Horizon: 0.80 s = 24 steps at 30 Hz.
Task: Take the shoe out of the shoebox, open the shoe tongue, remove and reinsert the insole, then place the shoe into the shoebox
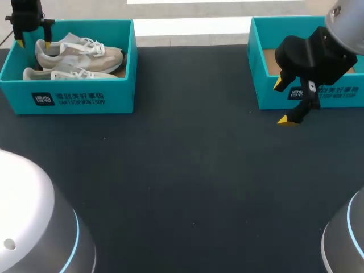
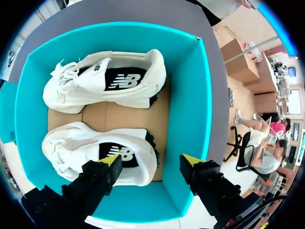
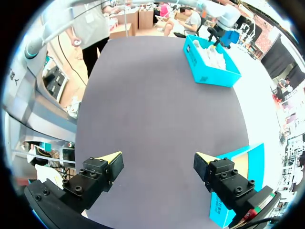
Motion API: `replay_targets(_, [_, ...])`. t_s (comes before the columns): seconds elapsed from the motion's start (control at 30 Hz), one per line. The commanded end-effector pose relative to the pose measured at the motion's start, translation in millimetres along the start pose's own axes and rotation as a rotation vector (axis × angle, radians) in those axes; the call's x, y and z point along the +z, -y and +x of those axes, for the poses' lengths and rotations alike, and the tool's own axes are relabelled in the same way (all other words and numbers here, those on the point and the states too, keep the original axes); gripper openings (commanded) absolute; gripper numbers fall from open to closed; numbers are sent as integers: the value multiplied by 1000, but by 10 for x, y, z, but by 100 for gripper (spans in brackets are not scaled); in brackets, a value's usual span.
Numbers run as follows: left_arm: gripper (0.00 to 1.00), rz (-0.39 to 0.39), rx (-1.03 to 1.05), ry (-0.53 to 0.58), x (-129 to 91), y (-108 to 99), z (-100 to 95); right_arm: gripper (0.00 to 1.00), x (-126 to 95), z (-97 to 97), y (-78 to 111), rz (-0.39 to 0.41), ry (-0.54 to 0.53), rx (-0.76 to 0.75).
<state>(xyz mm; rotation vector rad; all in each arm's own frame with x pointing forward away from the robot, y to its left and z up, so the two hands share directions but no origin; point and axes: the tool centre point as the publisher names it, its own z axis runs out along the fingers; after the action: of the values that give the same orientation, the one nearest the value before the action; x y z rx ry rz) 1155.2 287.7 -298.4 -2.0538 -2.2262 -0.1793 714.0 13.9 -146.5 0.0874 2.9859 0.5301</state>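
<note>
A teal shoebox (image 1: 68, 94) stands at the table's far left with two pale shoes in it, one (image 1: 85, 54) behind the other (image 1: 62, 74). My left gripper (image 1: 34, 42) hangs over the box's left end, open and empty. In the left wrist view both white shoes stand upright in the box (image 2: 186, 105): the farther shoe (image 2: 109, 78) and the nearer shoe (image 2: 95, 148), whose heel lies just under my left gripper (image 2: 150, 160). My right gripper (image 1: 281, 102) is open and empty at the far right.
A second teal box (image 1: 333, 96) with a bare cardboard floor stands at the far right, right behind my right gripper (image 3: 157, 157); its corner (image 3: 243, 160) lies beside one finger. Dark table (image 1: 182, 182) stretches between the two boxes.
</note>
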Motion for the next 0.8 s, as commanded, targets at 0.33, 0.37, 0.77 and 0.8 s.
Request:
replay_targets(0.33, [100,-70,86,22,-289,624,86,100,13,-17,-14,4,-2,2])
replay_targets(0.37, [100,-70,86,22,-289,624,86,100,13,-17,-14,4,-2,2])
replay_targets(0.77, [100,-70,86,22,-289,624,86,100,13,-17,-14,4,-2,2])
replay_targets(0.8, [100,-70,86,22,-289,624,86,100,13,-17,-14,4,-2,2])
